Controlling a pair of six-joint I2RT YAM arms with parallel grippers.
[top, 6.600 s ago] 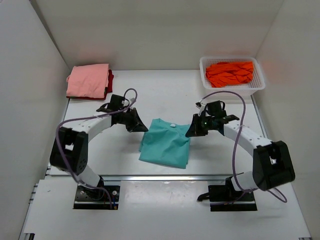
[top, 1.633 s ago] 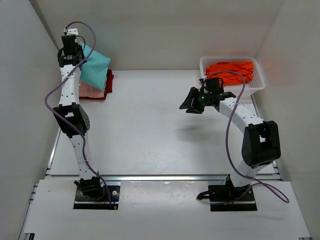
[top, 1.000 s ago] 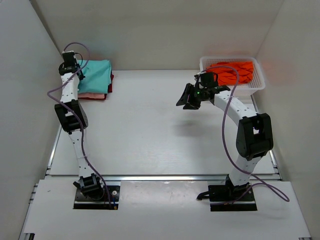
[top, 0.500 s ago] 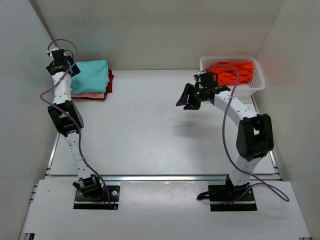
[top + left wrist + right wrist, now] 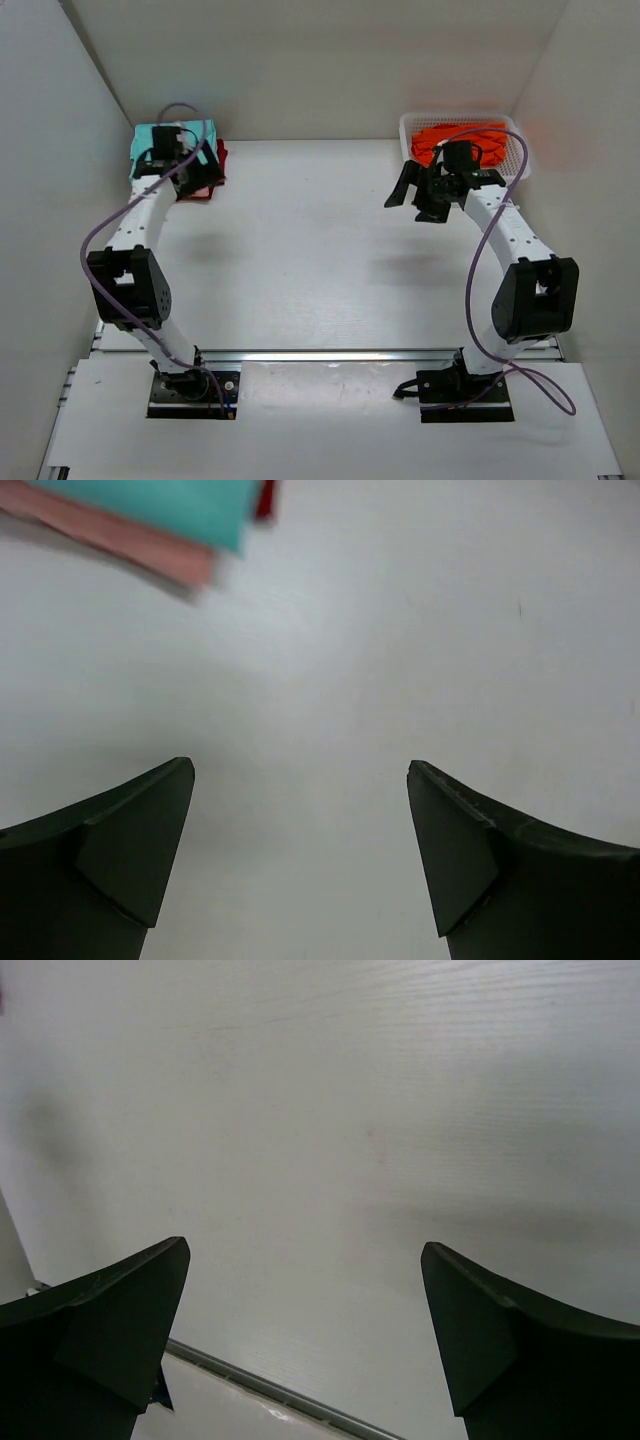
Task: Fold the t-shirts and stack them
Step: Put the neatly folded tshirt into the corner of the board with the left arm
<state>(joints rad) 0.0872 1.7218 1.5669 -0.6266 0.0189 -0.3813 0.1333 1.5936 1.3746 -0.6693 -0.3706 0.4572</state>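
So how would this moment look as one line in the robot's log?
left hand: open, empty | right hand: open, empty | teal t-shirt: atop pink t-shirt | orange t-shirt: in white mesh basket

No text, label, brand mark, number or sign can be read in any of the three views.
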